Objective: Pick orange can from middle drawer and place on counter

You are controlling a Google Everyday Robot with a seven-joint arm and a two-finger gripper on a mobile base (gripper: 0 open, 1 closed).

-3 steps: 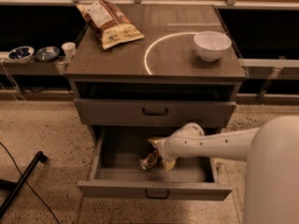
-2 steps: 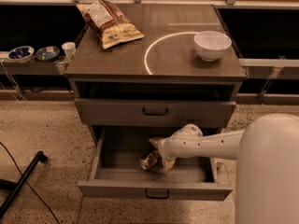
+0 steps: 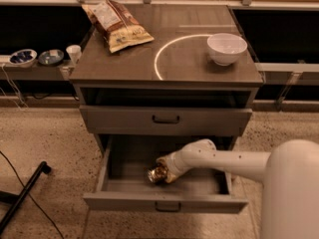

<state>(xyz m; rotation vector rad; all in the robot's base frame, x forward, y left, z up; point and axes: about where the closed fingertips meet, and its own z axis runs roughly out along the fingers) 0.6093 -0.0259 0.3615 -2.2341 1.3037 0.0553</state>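
The middle drawer [image 3: 164, 202] stands pulled open, below a closed alike drawer [image 3: 165, 119]. The orange can [image 3: 155, 174] lies tilted on the drawer floor near its middle, with its silver end facing front-left. My gripper [image 3: 165, 174] reaches in from the right on the white arm and is closing on the can's right part, low inside the drawer. The counter [image 3: 124, 61], with its thin white circle line, tops the cabinet above.
A crisp bag [image 3: 117, 25] lies at the counter's back left and a white bowl [image 3: 227, 48] at its right. My white arm body [image 3: 291, 193] fills the lower right. Small bowls and a cup [image 3: 74, 53] sit on a left shelf. A black stand leg [image 3: 25, 193] crosses the floor at the left.
My gripper has moved down and begun to close. My gripper is at the can inside the open drawer, and the can has shifted only slightly to the left.
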